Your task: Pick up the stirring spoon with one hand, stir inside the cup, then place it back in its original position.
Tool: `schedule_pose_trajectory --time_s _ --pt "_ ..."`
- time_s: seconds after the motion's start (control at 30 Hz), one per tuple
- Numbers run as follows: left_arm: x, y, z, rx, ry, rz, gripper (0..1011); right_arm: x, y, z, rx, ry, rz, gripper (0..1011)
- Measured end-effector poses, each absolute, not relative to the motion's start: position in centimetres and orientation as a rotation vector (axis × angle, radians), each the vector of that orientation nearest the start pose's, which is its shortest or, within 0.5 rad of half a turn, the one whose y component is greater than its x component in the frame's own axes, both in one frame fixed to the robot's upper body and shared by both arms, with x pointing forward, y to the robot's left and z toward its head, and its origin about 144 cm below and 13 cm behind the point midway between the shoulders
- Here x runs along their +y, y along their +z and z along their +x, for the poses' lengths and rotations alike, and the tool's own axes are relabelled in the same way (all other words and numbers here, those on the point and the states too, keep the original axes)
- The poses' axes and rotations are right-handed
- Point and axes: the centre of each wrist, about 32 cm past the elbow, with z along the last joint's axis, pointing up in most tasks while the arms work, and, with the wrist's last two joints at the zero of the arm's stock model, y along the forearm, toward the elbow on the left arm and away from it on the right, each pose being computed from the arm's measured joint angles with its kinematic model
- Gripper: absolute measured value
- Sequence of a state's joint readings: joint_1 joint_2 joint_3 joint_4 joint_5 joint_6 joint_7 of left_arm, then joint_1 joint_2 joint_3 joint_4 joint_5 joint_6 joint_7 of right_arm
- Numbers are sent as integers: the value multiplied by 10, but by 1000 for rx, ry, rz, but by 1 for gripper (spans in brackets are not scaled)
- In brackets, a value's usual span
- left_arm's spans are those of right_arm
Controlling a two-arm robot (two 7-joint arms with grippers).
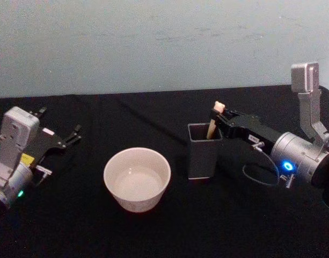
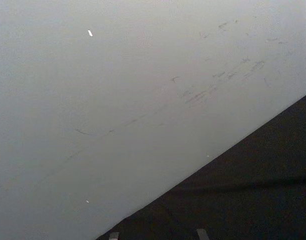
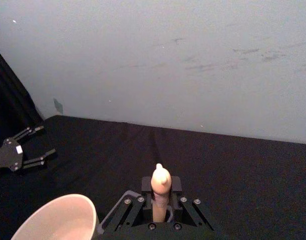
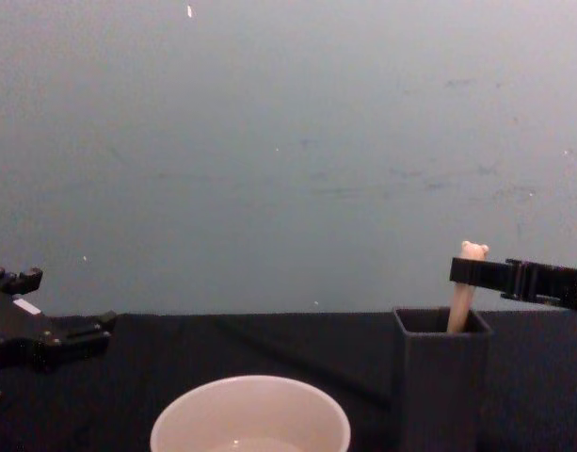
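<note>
Your right gripper (image 1: 217,114) is clamped on the stirring spoon (image 1: 212,127). The black fingers (image 3: 178,201) sit tight on either side of the pale peach handle, just under the little bear head (the chest view shows the fingers crossing the handle there). The spoon stands nearly upright in the dark grey square holder (image 1: 203,157), leaning slightly to the right, and its bowl end is hidden inside. The holder is matte and straight-walled, and it sits on the black cloth table (image 1: 73,228) just right of the cup (image 1: 135,202).

The cup is round, wide, cream-white and thin-rimmed, with a smooth glazed look. It's near centre and nearer to you than the holder. They're close but not touching. The inside looks pale and glossy, and I can't tell whether there's liquid in it.

Your left gripper (image 1: 59,120) is parked at the far left of the table, well apart from the cup, with its dark fingers spread wide and nothing between them.

A plain pale scuffed wall (image 1: 153,43) runs behind the table's far edge.
</note>
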State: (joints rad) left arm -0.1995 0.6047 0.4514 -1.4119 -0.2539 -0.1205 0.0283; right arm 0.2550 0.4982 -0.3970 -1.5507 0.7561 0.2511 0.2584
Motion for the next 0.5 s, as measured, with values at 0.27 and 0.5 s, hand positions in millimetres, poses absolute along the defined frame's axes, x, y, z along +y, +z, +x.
schedule_pose_trajectory --time_s 0.27,0.5 --pt "310 1140 489 -285 1248 304 1001 -262 1192 505 305 -937 -46 223" --pt "310 1140 489 -285 1248 305 1001 -262 1191 505 306 -936 -59 224"
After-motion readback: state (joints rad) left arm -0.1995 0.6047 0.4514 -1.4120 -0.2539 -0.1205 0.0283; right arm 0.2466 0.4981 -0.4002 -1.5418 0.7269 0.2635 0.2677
